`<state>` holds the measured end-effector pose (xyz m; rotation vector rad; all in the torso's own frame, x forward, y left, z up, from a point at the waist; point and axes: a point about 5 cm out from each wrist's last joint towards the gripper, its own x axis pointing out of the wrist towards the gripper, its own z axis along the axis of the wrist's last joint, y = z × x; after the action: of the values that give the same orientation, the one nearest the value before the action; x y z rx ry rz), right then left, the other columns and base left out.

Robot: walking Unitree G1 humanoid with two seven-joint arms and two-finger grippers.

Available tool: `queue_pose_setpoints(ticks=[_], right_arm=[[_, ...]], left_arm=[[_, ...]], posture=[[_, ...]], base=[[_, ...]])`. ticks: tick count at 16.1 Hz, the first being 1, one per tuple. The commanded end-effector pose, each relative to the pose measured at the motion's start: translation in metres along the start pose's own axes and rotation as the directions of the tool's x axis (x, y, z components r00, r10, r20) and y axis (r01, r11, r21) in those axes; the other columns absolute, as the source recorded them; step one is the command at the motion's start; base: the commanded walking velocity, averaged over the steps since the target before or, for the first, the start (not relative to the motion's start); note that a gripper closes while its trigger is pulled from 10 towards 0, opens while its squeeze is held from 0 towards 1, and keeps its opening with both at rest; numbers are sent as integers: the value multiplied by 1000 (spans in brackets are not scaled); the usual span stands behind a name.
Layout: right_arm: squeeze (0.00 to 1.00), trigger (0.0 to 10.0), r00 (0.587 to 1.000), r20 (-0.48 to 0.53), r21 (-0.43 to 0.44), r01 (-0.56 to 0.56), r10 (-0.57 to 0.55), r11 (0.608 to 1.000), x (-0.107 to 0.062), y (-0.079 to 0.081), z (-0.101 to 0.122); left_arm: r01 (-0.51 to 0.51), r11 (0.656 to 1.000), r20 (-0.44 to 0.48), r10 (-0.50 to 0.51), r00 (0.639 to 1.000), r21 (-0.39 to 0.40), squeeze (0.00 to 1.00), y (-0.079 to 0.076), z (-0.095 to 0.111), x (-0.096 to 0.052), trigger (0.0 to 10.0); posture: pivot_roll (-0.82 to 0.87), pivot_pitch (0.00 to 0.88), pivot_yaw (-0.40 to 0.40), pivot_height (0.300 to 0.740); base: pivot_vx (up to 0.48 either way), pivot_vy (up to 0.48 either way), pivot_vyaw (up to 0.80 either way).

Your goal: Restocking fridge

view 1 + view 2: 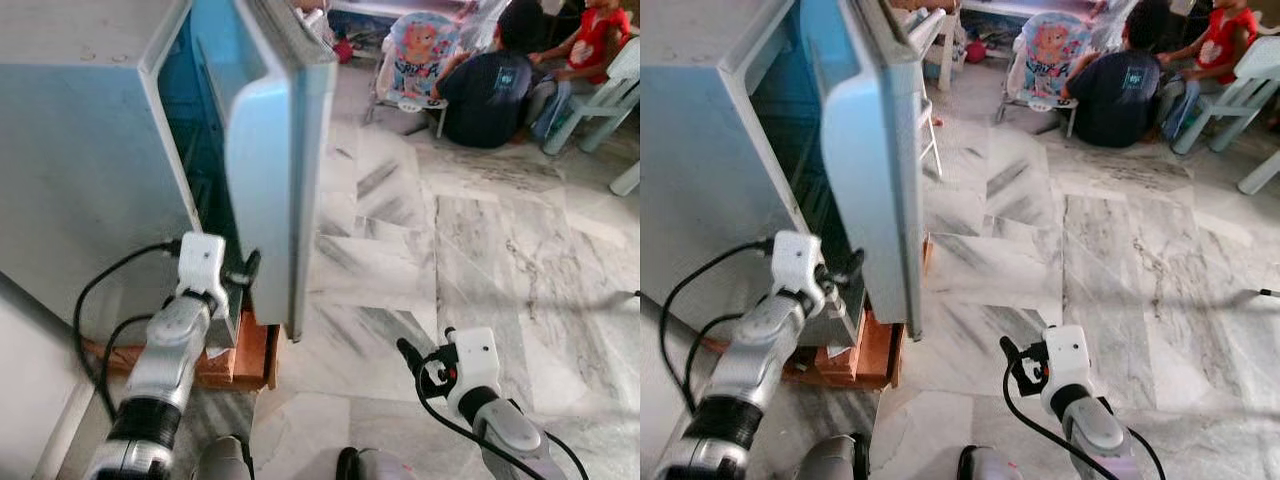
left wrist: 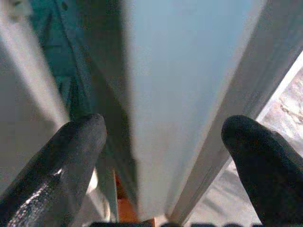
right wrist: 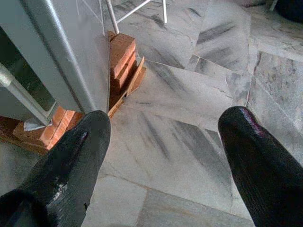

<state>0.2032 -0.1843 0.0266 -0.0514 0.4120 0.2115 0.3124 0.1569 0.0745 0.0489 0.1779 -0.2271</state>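
The pale blue fridge [image 1: 90,150] stands on the left with its door [image 1: 270,170] swung partly out, showing a dark teal inside. My left gripper [image 1: 247,272] is at the door's side edge. In the left wrist view it is open [image 2: 165,137], one black finger on each side of the door edge [image 2: 180,71], not pressed on it. My right gripper [image 1: 420,355] hangs low over the marble floor to the right of the door. It is open [image 3: 163,127] with nothing between its fingers.
The fridge rests on orange bricks [image 1: 240,360] and a wooden board [image 3: 135,80]. One person sits on the floor at the back right, beside a baby seat [image 1: 420,50], and a child sits on a pale green chair [image 1: 600,100]. White metal legs [image 1: 930,130] stand behind the door.
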Motion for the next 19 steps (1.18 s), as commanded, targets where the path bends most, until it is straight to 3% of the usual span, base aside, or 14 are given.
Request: queue_pose_setpoints(ticks=[1,7,11,12,13,14,15,16,17,18,19], right_arm=[[0,10000,1000,-9,-14,17,-18,1000,-1,-5,-2],[0,10000,999,-9,-21,31,-31,999,-2,-7,-3],[0,10000,999,-4,-20,34,-34,999,0,-5,-2],[0,10000,999,-3,-20,36,-37,999,0,-5,-2],[0,10000,999,-3,-19,39,-39,999,0,-5,-2],[0,10000,999,-4,-19,40,-40,999,0,-6,-2],[0,10000,999,-6,-19,36,-36,999,1,-5,-3],[0,10000,999,-7,-20,31,-31,999,2,-4,-3],[0,10000,1000,-6,-21,27,-27,999,3,-2,-3],[0,10000,1000,-2,-21,22,-22,1000,5,0,-1],[0,10000,1000,3,-19,22,-22,1000,6,0,0]], left_arm=[[-6,1000,8,6,1000,8,0,-1,2,3,10000],[-26,1000,62,26,998,0,0,0,22,21,10000],[-115,993,57,113,992,16,0,12,33,33,10000],[-142,990,28,142,989,-11,0,13,33,36,10000],[-134,991,9,134,991,-13,0,5,35,41,10000],[-17,999,51,14,999,46,0,-18,43,45,10000],[376,924,146,-381,913,67,0,-95,64,41,10000],[509,856,185,-518,835,97,0,-127,74,34,10000],[602,788,205,-615,762,126,0,-152,83,27,10000],[612,775,207,-632,747,159,0,-160,88,28,10000],[564,810,193,-586,787,162,0,-149,86,36,10000]], posture=[[9,75,-67,740],[-4,74,-63,740],[-8,75,-56,740],[-7,75,-57,740],[-5,77,-57,740],[-3,78,-59,740],[4,78,-61,740],[9,77,-65,740],[10,75,-65,740],[5,72,-60,740],[3,72,-57,740]], base=[[0,0,0],[0,0,0],[0,0,0],[0,0,0],[0,0,0],[0,0,0],[0,0,0],[0,0,0],[0,0,0],[0,0,0],[0,0,0]])
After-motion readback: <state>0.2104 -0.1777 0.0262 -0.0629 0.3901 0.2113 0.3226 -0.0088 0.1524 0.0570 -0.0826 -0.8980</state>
